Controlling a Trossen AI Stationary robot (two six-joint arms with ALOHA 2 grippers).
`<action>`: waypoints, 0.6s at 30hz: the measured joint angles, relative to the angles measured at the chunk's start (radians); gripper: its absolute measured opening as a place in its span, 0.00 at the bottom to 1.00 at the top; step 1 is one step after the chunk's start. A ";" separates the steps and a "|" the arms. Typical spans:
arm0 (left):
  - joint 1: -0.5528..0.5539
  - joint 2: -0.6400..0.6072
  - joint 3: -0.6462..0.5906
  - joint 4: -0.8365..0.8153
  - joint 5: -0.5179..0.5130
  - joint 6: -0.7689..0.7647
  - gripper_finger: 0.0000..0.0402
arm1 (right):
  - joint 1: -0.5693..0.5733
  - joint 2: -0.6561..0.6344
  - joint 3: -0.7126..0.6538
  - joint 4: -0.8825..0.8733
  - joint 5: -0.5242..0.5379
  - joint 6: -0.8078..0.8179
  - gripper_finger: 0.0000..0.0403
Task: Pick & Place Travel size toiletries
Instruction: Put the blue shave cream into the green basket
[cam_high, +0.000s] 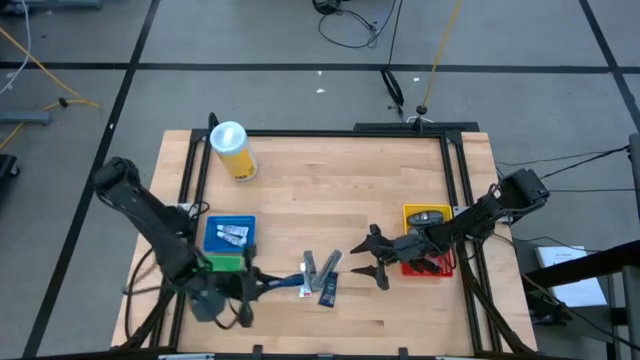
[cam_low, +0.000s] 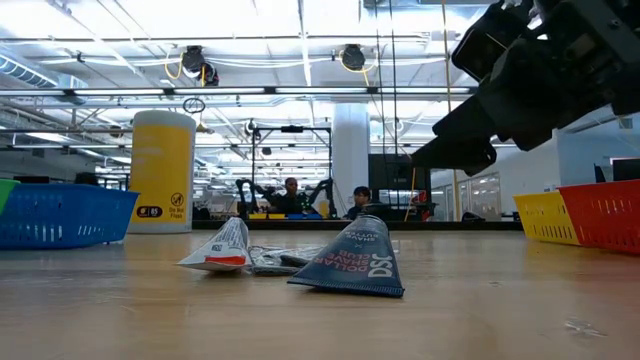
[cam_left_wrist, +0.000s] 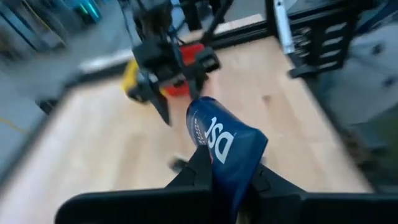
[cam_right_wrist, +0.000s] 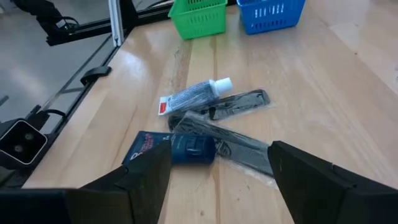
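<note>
So the left gripper (cam_high: 262, 283) is clamped tight on a dark blue packet (cam_left_wrist: 222, 146), the one with white lettering, and it's holding that up off the wood near the front edge, just left of the little heap. The rest of the pile (cam_high: 322, 273) sits in the middle of the table (cam_high: 330, 190): a white tube (cam_right_wrist: 194, 96), a couple of long clear-wrapped dark pieces (cam_right_wrist: 231, 138) and another dark blue packet (cam_right_wrist: 169, 149). The right gripper (cam_high: 372, 257) hangs just right of the heap with its jaws spread wide and nothing in them, and its own camera looks at a slant across the table at the stuff between its fingers. What matters, I think: the heap lies directly ahead of the right jaws, and the wrapped pieces run crosswise to them, so a straight drop could pinch one. The right arm is clearly better placed, since the left one's busy. The blue bin (cam_high: 229, 237) already holds a few tubes, so the left's packet presumably heads for a bin.
</note>
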 joint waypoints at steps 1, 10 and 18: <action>-0.005 -0.024 0.000 -0.043 0.027 -0.067 0.02 | 0.000 0.000 0.000 -0.001 0.000 0.000 0.64; -0.047 -0.203 0.001 -0.495 0.316 -0.831 0.05 | 0.000 0.000 0.000 -0.005 0.000 -0.012 0.64; -0.047 -0.195 0.001 -0.954 0.849 -1.549 0.02 | 0.000 0.000 0.000 -0.005 0.003 -0.012 0.64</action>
